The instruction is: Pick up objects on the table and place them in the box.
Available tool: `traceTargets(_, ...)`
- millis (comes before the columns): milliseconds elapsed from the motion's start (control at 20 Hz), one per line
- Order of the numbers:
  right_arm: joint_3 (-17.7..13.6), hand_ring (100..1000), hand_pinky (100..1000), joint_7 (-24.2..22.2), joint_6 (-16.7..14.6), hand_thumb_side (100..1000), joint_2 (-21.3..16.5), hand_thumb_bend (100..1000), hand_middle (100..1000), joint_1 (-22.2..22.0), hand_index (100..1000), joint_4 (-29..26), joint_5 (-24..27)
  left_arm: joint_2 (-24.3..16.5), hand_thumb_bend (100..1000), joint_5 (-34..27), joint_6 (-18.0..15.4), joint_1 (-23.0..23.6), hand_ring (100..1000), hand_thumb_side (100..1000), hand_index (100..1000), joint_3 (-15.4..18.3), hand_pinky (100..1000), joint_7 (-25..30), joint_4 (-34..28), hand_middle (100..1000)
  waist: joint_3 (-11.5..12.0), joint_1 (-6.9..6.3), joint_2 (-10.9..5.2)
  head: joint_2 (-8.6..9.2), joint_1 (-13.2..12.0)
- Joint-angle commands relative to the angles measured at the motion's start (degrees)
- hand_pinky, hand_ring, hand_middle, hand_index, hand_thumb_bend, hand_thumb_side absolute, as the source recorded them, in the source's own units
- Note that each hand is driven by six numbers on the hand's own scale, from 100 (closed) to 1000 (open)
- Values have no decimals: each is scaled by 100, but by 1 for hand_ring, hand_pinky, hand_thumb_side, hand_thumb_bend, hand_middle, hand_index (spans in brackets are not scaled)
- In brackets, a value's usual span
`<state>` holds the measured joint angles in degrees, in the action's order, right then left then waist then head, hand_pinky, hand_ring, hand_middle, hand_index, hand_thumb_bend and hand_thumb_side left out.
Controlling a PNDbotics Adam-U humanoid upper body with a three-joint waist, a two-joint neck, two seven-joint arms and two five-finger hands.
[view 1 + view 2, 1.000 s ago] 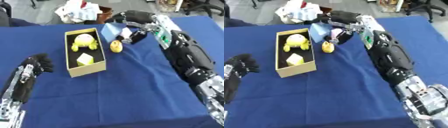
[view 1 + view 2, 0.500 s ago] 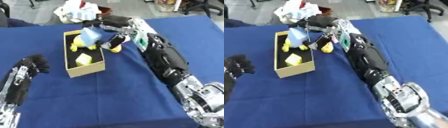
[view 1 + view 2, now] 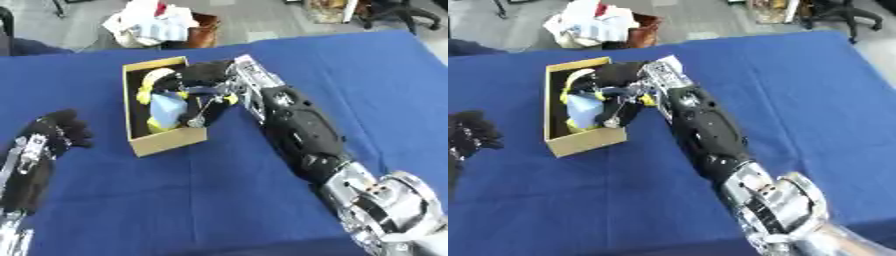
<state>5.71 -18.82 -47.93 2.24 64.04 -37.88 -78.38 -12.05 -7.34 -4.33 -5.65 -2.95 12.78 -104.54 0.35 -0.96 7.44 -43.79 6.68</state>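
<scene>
A tan cardboard box (image 3: 169,141) stands on the blue table. My right hand (image 3: 203,82) reaches over it from the right, its fingers curled on a light blue object (image 3: 166,106) held inside the box. Yellow things (image 3: 154,80) lie in the box at its far end and under the blue object. A small yellow object (image 3: 230,99) shows just right of the box, mostly hidden behind my right hand. My left hand (image 3: 58,132) is held above the table left of the box, its fingers curled.
The table is covered with a blue cloth (image 3: 219,200). Beyond its far edge stands a brown container with white and coloured cloth (image 3: 162,24). Chair bases (image 3: 398,10) show at the far right.
My right hand has carried the light blue object leftward from beside the box to inside it. The whole picture has also shifted, so the camera moved.
</scene>
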Motion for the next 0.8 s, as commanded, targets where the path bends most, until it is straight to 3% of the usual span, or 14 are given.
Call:
traceTargets(50, 96, 972, 926, -317, -404, 402, -90, 100, 1000, 192, 1000, -113, -30, -84, 100, -8, -10, -56, 652, 793, 788, -3, 634, 11, -100, 628, -13, -13, -10, 36, 26)
traceTargets(550, 268, 982, 936, -763, -404, 458, -307, 100, 1000, 348, 1000, -342, 746, -101, 100, 6, -19, -34, 653, 793, 789, 8, 634, 8, -97, 628, -48, 5, -14, 48, 50)
traceTargets(650, 270, 980, 935, -867, -404, 533, -322, 100, 1000, 346, 1000, -385, 798, -103, 100, 4, -26, -33, 653, 792, 789, 7, 634, 15, -99, 628, -53, 5, -12, 50, 53)
traceTargets(800, 244, 963, 913, -872, -404, 544, -321, 100, 1000, 316, 1000, -432, 759, -102, 100, 2, -29, -37, 653, 791, 789, 11, 634, 18, -100, 628, -58, -3, -8, 54, 64)
